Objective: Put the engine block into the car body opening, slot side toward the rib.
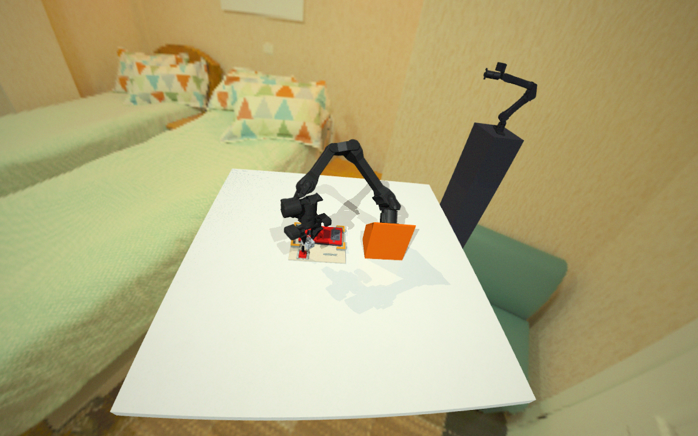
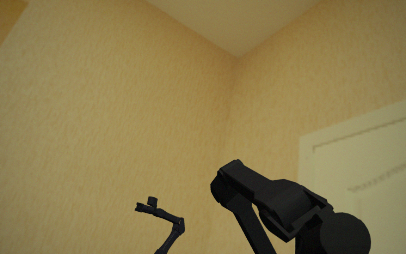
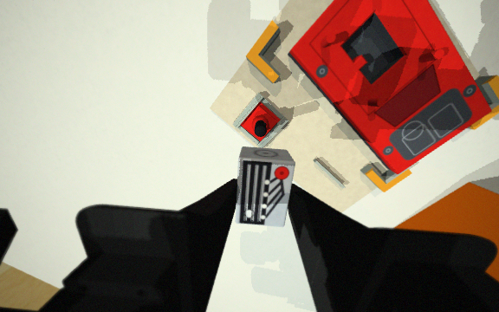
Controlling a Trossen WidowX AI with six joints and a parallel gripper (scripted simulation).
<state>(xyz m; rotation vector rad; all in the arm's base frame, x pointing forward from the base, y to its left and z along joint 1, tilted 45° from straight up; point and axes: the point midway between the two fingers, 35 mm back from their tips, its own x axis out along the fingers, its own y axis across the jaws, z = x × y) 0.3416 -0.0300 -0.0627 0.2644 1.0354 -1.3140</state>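
Observation:
My gripper (image 3: 262, 186) (image 1: 308, 238) is shut on the grey engine block (image 3: 271, 191) (image 1: 309, 243), which has black stripes and a red dot on the face toward the wrist camera. The block hangs in the air over the front side of the beige board. The red car body (image 3: 349, 100) (image 1: 337, 240) lies on the board, turned diagonally in the wrist view, ahead and to the right of the block. Its dark opening (image 3: 379, 54) has a small red rib (image 3: 359, 61) on one edge. The slot of the block cannot be made out. The exterior view shows only upper arm parts.
The beige board (image 3: 314, 149) (image 1: 317, 258) carries yellow corner brackets (image 3: 255, 56) around the car body. A red piece with a black knob (image 3: 261, 126) (image 1: 302, 254) stands in a grey holder near the block. A thin grey bar (image 3: 329, 172) lies beside it. An orange block (image 1: 388, 241) (image 3: 466, 217) stands to the right.

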